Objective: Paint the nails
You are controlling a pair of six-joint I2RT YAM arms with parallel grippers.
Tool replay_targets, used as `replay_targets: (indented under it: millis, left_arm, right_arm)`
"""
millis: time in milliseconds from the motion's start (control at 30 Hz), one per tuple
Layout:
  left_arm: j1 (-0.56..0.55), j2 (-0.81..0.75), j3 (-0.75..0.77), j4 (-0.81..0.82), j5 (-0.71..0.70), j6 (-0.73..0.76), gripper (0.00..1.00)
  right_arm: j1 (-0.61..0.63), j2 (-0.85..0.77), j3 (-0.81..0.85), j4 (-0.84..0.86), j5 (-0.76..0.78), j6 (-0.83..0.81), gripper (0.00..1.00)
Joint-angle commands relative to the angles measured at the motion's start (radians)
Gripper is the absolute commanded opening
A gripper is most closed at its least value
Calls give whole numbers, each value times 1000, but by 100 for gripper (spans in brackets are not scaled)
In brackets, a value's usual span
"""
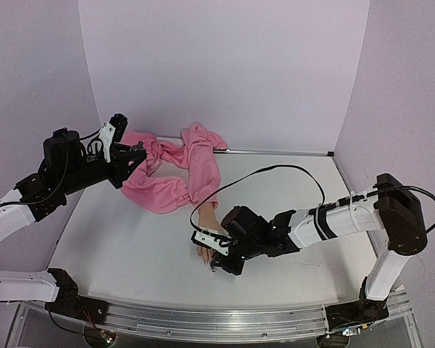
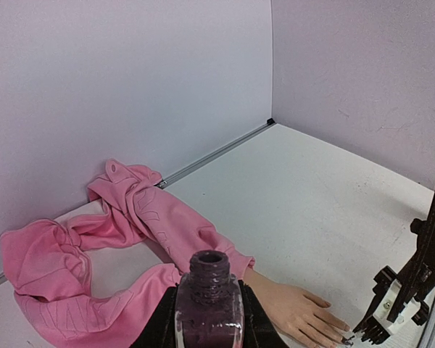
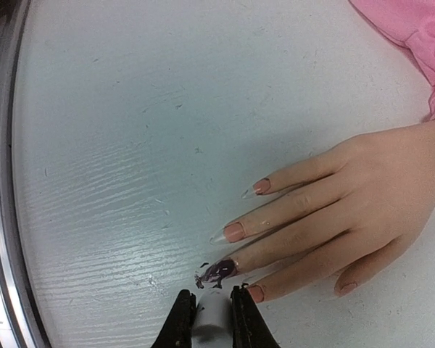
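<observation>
A pale mannequin hand lies palm down on the white table, its wrist in a pink sleeve. One of its nails is smeared dark purple. The nails beside it are skin-toned. My right gripper is shut on a white brush cap, right at the dark nail's tip; the brush itself is hidden. My left gripper is raised at the back left and shut on an open bottle of purple polish, held upright. In the top view the right gripper sits at the fingertips.
A crumpled pink garment lies at the back, joined to the sleeve. Small purple flecks mark the table by the dark nail. A metal rail runs along the near edge. The right arm's black cable loops above the table.
</observation>
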Motion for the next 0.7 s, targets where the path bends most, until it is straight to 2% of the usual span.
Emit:
replay_targets:
  millis: [0, 667]
  left_arm:
    - [2, -11, 14, 50, 6, -1, 0]
    - [2, -13, 11, 51, 6, -3, 0]
  right_arm:
    - [6, 14, 42, 8, 5, -6, 0]
    - [6, 29, 36, 7, 8, -1, 0]
